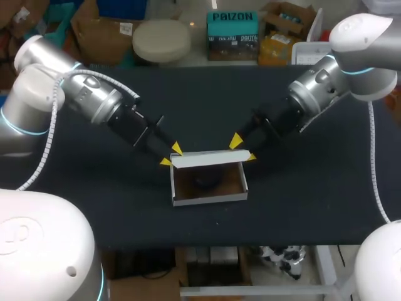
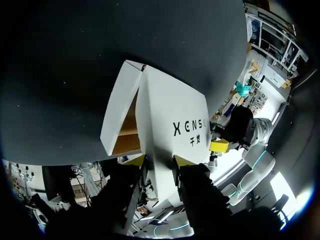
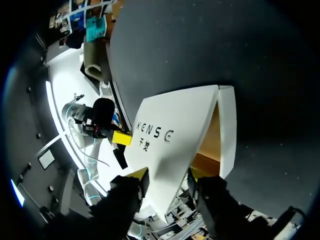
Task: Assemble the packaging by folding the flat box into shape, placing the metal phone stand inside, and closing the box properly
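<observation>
Both holding: my left gripper (image 2: 160, 160) and right gripper (image 3: 170, 173) each pinch one end of the raised white lid flap (image 1: 210, 159) of the white cardboard box (image 1: 210, 198), which sits open, brown inside, just below their fingertips.

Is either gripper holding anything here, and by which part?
Both hold the white box by its raised lid flap: the left gripper pinches the flap's left end, the right gripper its right end.
</observation>
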Available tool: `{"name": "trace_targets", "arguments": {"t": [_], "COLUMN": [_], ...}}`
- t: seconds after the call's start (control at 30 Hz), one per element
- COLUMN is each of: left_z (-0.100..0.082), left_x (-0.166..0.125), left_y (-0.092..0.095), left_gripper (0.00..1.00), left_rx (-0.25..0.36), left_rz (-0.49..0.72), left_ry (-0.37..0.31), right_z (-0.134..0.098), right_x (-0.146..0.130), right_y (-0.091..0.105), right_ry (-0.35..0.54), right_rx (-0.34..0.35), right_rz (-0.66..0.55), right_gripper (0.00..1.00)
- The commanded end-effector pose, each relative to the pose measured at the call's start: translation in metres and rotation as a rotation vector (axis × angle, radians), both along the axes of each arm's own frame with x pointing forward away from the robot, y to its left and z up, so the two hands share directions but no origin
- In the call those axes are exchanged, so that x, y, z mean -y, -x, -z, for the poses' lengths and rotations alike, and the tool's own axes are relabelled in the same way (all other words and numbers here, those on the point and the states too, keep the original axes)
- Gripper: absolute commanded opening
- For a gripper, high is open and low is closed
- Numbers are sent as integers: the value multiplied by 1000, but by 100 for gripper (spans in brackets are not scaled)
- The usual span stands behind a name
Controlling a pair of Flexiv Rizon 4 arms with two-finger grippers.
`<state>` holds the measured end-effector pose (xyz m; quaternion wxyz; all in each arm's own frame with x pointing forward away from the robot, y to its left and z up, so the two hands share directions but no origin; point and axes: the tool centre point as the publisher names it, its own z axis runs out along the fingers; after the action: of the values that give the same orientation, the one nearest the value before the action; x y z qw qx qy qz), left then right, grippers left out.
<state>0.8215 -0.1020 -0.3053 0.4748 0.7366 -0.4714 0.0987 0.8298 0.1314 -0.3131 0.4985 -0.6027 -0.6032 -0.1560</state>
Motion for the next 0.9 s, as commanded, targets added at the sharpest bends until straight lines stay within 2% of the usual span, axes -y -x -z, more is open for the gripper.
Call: {"name": "trace_targets", "arguments": {"t": [0.03, 0.5, 0.9], "left_z": [1, -2, -1], "left_x": [7, 7, 2], "left_y": [1, 1, 3], "left_gripper": [33, 33, 30], "left_rx": [1, 7, 12], "left_rz": [-11, -46, -59], "left_ry": [4, 12, 15], "right_z": [1, 1, 1], "right_x": [-7, -10, -6], "right_y": [-2, -4, -3], "right_ry": [-2, -3, 0], "right_rx": [-6, -8, -6], "right_rz": [-3, -4, 4], "right_gripper": [51, 51, 50]}}
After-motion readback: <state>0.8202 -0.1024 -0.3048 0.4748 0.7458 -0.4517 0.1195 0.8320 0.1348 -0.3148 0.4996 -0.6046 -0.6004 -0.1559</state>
